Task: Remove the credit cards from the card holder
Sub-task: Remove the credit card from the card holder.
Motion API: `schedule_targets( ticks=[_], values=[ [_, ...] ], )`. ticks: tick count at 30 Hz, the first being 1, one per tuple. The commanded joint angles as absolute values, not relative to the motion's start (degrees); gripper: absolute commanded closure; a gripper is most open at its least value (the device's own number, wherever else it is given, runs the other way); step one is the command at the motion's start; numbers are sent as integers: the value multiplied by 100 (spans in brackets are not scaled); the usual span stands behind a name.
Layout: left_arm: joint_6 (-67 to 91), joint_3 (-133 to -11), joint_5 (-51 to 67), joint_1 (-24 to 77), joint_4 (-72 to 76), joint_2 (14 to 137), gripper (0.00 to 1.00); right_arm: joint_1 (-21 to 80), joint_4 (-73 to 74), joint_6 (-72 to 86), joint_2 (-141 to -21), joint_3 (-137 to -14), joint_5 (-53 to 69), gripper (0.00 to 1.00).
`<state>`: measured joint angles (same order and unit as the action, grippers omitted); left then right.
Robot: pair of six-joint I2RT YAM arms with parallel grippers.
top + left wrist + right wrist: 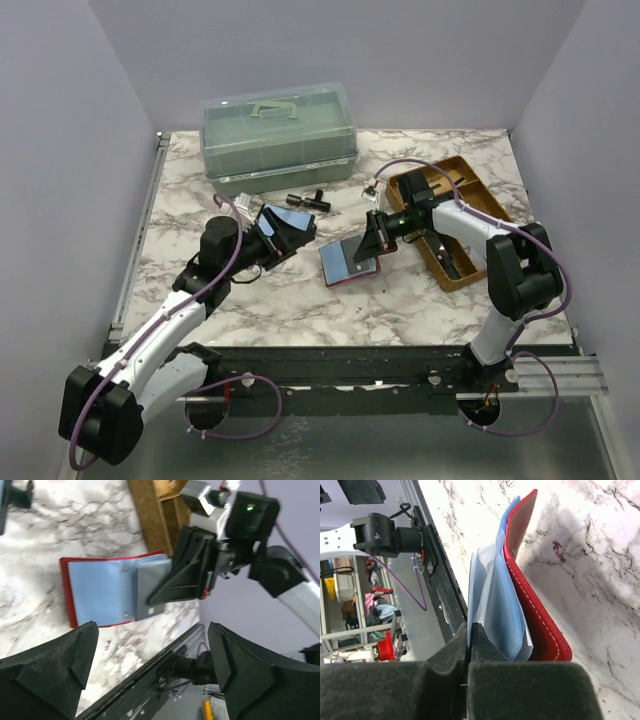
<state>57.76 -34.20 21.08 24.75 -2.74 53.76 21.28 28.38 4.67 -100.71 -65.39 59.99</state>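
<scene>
The red card holder (348, 264) lies open on the marble bench (250, 295), blue inner panels facing up. The right pincer (372, 243) reaches in over the holder's right half, its jaws closed tight on the holder's thin pale blue sheets. A grey card still lies over the right panel. From the right wrist, the thin pale blue sheets stand edge-on between the red cover and the clamped fingers. The left pincer (283, 228) hangs to the left of the holder, well apart from it, jaws spread wide, with nothing between them in its own camera. A wooden tray (458, 215) sits to the right of the holder and a green lidded box (278, 130) beyond it.
</scene>
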Motion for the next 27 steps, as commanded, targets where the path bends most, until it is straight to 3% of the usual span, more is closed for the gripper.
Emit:
schedule_targets(
  ticks=[1, 9, 15, 27],
  values=[
    [6784, -2821, 2811, 2398, 1706, 5713, 7, 2098, 2822, 312, -10154, -6510, 6117, 100],
    [6673, -2918, 3316, 2652, 2448, 6748, 11, 2096, 2690, 359, -10286, -6494, 6704, 100],
    [6668, -2943, 3335, 2867, 2900, 7283, 13, 2100, 2757, 308, -10353, -6504, 6434, 95],
    [6876, -2838, 3280, 3015, 3913, 8372, 24, 2108, 2863, 281, -10529, -6569, 6200, 95]
  ],
)
